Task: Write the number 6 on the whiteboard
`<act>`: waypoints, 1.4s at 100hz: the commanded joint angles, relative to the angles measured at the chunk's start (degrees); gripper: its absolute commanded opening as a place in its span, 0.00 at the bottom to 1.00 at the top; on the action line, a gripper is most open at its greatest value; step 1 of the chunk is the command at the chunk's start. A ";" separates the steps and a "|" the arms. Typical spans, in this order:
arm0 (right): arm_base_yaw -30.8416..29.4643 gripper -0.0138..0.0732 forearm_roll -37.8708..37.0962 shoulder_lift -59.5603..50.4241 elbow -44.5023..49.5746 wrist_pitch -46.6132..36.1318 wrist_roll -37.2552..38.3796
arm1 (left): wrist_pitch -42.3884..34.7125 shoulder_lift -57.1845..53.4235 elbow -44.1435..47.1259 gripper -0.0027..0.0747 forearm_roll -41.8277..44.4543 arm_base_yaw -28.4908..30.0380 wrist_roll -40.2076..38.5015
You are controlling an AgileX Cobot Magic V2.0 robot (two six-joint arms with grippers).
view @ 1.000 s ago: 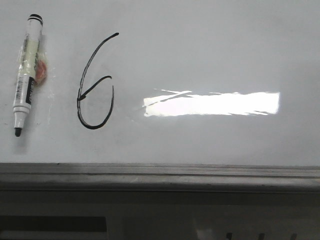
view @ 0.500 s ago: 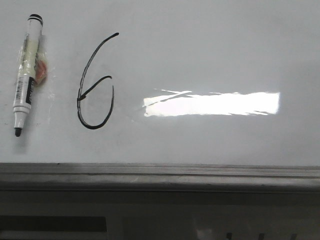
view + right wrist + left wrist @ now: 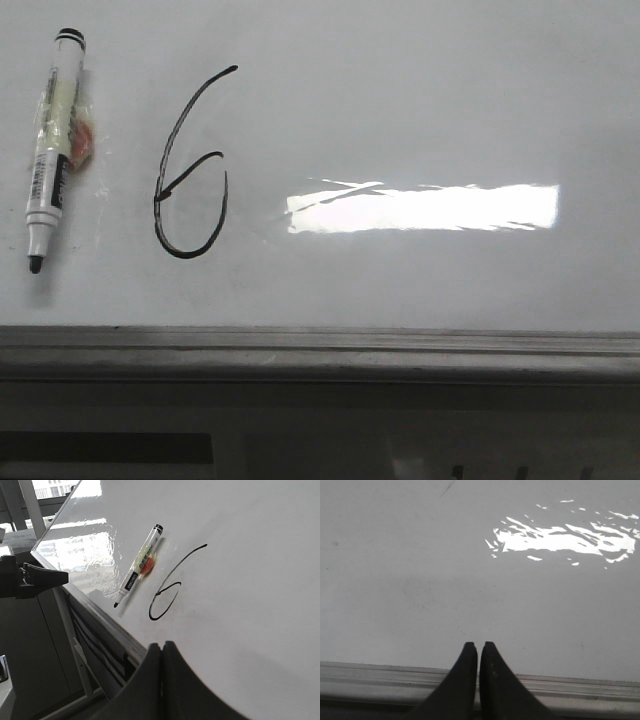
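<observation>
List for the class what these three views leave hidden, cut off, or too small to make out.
- Marker label: too small and blurred in the front view to read.
- Whiteboard: top and side edges cut off by the front view's frame.
- Number 6: outside the left wrist view.
- Left gripper and right gripper: outside the front view; only the fingertips show, pressed together, in their own wrist views, and the right wrist view shows more of the left gripper.

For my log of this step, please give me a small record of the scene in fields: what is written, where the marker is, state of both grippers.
written: the number 6, thin black stroke, loop slightly unclosed
surface: the whiteboard, glossy, with a bright light reflection
marker: uncapped, on the board left of the digit, tip toward the grey edge rail
left gripper: shut, empty
right gripper: shut, empty
</observation>
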 commanded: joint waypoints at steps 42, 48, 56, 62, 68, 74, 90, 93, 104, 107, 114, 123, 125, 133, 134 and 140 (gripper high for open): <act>-25.22 0.09 -10.14 -0.09 -1.37 -4.25 1.81 | -3.22 -1.65 1.37 0.01 -0.17 0.09 -0.71; -29.96 0.09 -10.54 -1.39 -1.37 -4.25 3.74 | -3.22 -1.65 1.37 0.01 -0.17 0.09 -0.71; -35.16 0.09 -11.50 -4.28 -0.95 -4.25 4.11 | -3.22 -1.65 1.37 0.01 -0.17 0.09 -0.71; -38.87 0.09 -11.85 -7.37 0.09 -4.36 4.27 | -3.22 -1.65 1.37 0.01 -0.17 0.09 -0.71; -41.86 0.09 -12.07 -10.33 1.68 -4.23 4.79 | -3.22 -1.65 1.37 0.01 -0.17 0.09 -0.71; -43.85 0.09 -12.45 -13.70 3.95 -4.12 5.96 | -3.22 -1.65 1.37 0.01 -0.17 0.09 -0.71; -48.35 0.09 -13.13 -21.78 7.73 4.90 8.77 | -3.22 -1.65 1.37 0.01 -0.17 0.09 -0.71; -49.00 0.09 -13.25 -22.92 7.65 8.09 8.77 | -3.22 -1.65 1.37 0.01 -0.17 0.09 -0.71; -51.81 0.09 -13.25 -27.21 7.90 18.15 8.77 | -3.22 -1.65 1.37 0.01 -0.17 0.09 -0.71; -52.50 0.09 -13.25 -27.74 7.90 20.07 8.77 | -3.22 -1.65 1.37 0.01 -0.17 0.09 -0.71; -53.67 0.09 -13.25 -27.51 7.90 23.72 8.77 | -3.22 -1.65 1.37 0.01 -0.17 0.09 -0.71; -54.79 0.09 -13.25 -27.51 7.90 27.85 8.41 | -3.22 -1.65 1.37 0.01 -0.17 0.09 -0.71; -55.01 0.09 -13.25 -27.51 7.90 28.73 8.41 | -3.22 -1.65 1.37 0.01 -0.17 0.09 -0.71; -55.67 0.09 -13.25 -27.51 7.90 31.28 8.41 | -3.22 -1.65 1.37 0.01 -0.17 0.09 -0.71; -55.82 0.09 -13.25 -27.51 7.90 31.28 8.26 | -3.22 -1.65 1.37 0.01 -0.17 0.09 -0.71; -56.38 0.09 -13.25 -27.51 7.90 31.28 8.16 | -3.22 -1.65 1.37 0.01 -0.17 0.09 -0.71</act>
